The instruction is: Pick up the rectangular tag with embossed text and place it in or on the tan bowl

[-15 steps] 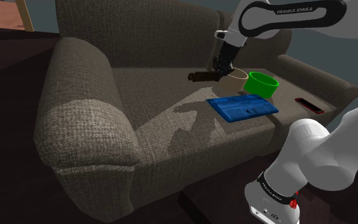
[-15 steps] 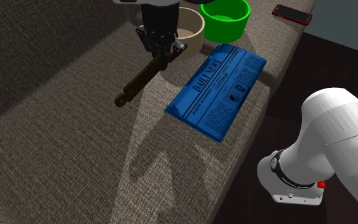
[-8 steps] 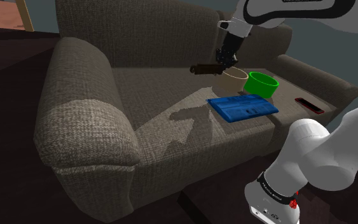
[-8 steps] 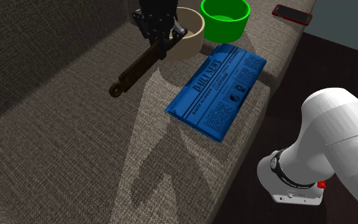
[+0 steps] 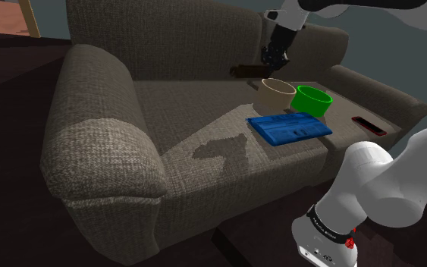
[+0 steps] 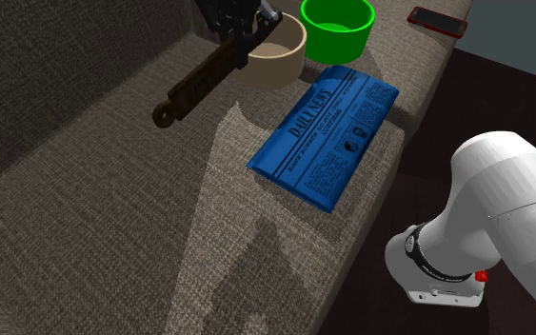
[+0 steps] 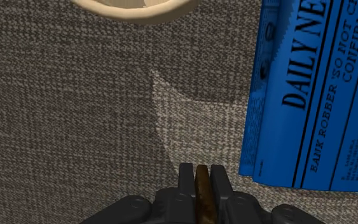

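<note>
Above the sofa (image 5: 98, 114) seat, close to the backrest: tool (image 6: 240, 36) closed down to a narrow gap, gripping one end of the long dark brown tag (image 6: 194, 84). Held clear of the cushion, sticking out sideways from the fingers, away from the tan bowl (image 6: 280, 68). Visible in the wrist view as a thin brown edge (image 7: 202, 191) pinched between both fingers. Near the tool, standing on the cushion: that tan bowl, with a green bowl (image 6: 337, 40) just beside it. Close to both, lying flat: blue newspaper (image 6: 327, 133). Farther off, at the sofa's far edge: red-rimmed phone (image 6: 437, 19).
</note>
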`<action>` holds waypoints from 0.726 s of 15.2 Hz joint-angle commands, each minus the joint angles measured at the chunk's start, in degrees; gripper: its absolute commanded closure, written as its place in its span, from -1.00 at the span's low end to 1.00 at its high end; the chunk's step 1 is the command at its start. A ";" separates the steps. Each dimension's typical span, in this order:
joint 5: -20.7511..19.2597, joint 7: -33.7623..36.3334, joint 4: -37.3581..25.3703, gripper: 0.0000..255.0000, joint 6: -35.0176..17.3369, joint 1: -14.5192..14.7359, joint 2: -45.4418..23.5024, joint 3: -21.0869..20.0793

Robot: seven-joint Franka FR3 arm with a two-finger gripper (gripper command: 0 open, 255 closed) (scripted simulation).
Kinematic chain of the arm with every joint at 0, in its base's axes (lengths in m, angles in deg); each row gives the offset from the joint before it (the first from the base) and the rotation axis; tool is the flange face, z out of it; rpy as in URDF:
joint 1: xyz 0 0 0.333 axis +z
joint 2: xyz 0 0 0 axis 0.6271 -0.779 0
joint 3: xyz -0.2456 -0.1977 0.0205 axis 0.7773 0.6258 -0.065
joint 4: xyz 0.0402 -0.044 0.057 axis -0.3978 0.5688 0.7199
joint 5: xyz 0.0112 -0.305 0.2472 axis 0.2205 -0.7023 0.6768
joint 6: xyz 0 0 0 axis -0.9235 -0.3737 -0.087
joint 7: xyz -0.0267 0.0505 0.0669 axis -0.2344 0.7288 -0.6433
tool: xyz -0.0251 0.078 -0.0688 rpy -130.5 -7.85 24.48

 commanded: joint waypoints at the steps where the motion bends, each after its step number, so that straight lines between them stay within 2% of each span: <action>1: 0.24 -0.06 -1.74 1.00 1.46 0.16 -0.33 -0.11; 11: 0.74 -15.97 -8.80 1.00 2.21 -2.26 -6.01 12.61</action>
